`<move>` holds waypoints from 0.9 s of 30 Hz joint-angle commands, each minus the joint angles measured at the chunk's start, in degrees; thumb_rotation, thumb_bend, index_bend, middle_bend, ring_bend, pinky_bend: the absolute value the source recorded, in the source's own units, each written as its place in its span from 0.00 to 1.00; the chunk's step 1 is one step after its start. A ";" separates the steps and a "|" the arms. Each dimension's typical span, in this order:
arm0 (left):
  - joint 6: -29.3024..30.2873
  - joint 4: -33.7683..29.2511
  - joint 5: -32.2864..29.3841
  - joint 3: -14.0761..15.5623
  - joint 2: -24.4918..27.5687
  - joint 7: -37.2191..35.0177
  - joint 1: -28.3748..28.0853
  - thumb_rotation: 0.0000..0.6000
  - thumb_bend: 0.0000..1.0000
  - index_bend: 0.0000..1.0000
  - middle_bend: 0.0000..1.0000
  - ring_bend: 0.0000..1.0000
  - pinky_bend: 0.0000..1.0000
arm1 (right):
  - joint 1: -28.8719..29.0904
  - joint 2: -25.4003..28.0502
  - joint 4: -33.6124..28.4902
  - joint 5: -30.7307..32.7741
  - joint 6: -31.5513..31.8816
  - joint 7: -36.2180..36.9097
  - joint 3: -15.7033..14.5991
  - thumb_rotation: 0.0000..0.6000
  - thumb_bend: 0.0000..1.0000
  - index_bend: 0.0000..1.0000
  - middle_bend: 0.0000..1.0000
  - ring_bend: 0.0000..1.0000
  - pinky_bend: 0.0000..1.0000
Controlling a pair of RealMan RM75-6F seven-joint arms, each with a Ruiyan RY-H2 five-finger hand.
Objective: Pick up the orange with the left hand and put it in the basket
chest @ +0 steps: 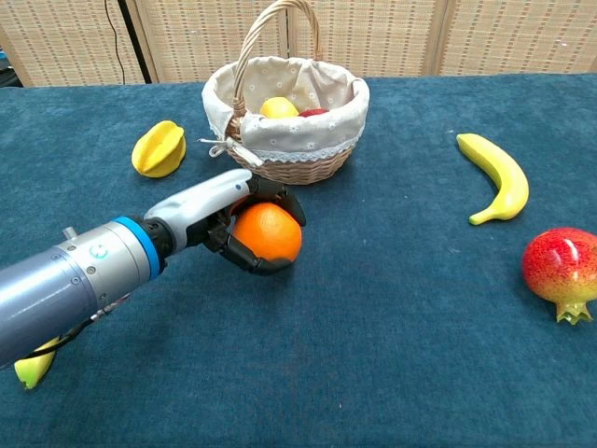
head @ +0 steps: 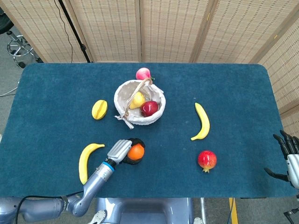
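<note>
Fingers point(chest: 266, 264) of the left hand point(chest: 219, 219) wrap the orange point(chest: 268, 233), near the basket point(chest: 308, 163); right hand's point(head: 290, 161) spread.

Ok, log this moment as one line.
phase: carry | left hand: holds orange | basket: orange not in yet | right hand: open, table edge

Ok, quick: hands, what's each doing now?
Left hand: holding the orange.
Right hand: open, holding nothing.

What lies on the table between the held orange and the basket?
Nothing: between the orange in the left hand and the basket, the head view shows only bare blue cloth.
</note>
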 commanded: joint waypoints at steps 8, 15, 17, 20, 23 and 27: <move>11.37 -13.27 7.78 -0.73 13.36 7.65 3.77 1.00 0.51 0.64 0.52 0.47 0.50 | 0.42 -1.06 1.66 1.71 -2.21 1.39 0.19 1.00 0.00 0.08 0.00 0.00 0.00; 18.48 -16.51 7.62 -2.06 23.92 9.45 8.60 1.00 0.51 0.64 0.52 0.47 0.50 | 0.54 -1.62 3.08 2.33 -3.40 2.50 0.14 1.00 0.00 0.08 0.00 0.00 0.00; 18.96 -15.47 6.33 -3.27 25.93 6.77 9.33 1.00 0.51 0.64 0.52 0.47 0.50 | 0.51 -1.64 3.28 2.36 -3.50 2.76 0.12 1.00 0.00 0.08 0.00 0.00 0.00; 19.02 -13.45 4.19 -5.39 27.32 2.39 9.71 1.00 0.51 0.64 0.52 0.47 0.50 | 0.51 -1.70 3.44 2.45 -3.65 2.88 0.12 1.00 0.00 0.08 0.00 0.00 0.00; 17.06 -10.95 -0.53 -8.84 27.87 -4.42 9.40 1.00 0.51 0.64 0.52 0.47 0.50 | 0.57 -1.78 3.53 2.36 -3.97 2.92 -0.01 1.00 0.00 0.08 0.00 0.00 0.00; 11.90 -7.56 -7.14 -12.65 27.91 -10.06 7.67 1.00 0.51 0.64 0.52 0.47 0.50 | 0.57 -1.85 3.52 2.28 -4.18 2.61 -0.16 1.00 0.00 0.08 0.00 0.00 0.00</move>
